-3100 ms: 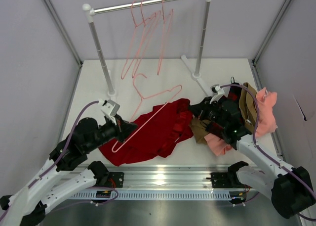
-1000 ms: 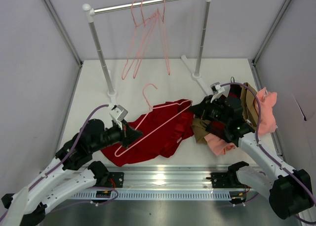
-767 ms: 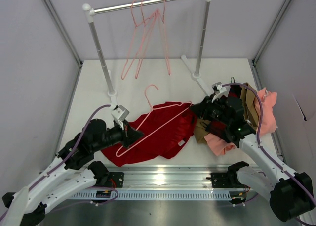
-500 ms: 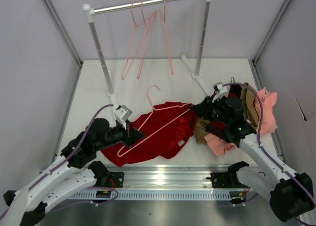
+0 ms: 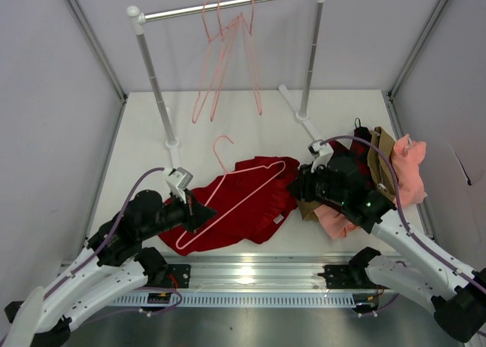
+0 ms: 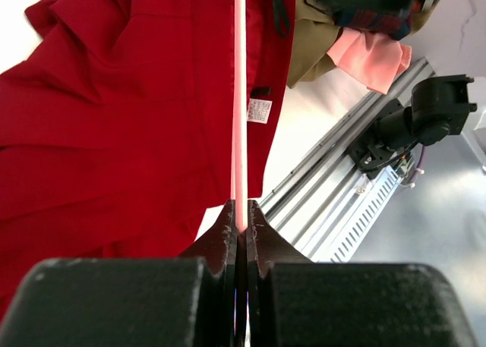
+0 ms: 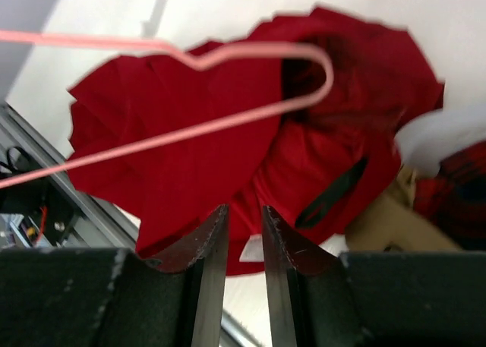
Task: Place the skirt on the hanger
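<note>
one salmon-pink hanger [image 6: 240, 96] is pinched at its near corner by the left gripper [image 6: 241, 214], whose jaws are closed tight on the thin wire. from there the hanger slants across the skirt [image 5: 243, 199], with its hook pointing toward the back of the bench [image 5: 144, 134]. whether the wire rests on the cloth cannot be told.

the deep-red skirt lies crumpled at the front middle of the bench. its near hem is close to the metal rail [image 5: 250, 275] along the front edge. its right edge meets a tan garment [image 5: 383, 153], which is part of a heap with a salmon-pink garment [image 5: 410, 172] and a plaid garment [image 7: 456, 187]. bare bench lies left of the skirt and behind it, up to the feet of the clothes rack [image 5: 228, 5]. three more hangers [image 5: 228, 58] hang from the rack bar. side walls close in the bench on both flanks.

the left arm reaches low from its base, its forearm angled right, and its wrist sits over the skirt's left end. the right arm bends in from the right over the heap. the right gripper [image 7: 243, 214] points at the skirt's right side, near the hanger's far shoulder. its jaws stand a narrow gap apart with nothing between them.

a small white label [image 6: 259, 110] is sewn to the skirt, and its print is too small to read.
</note>
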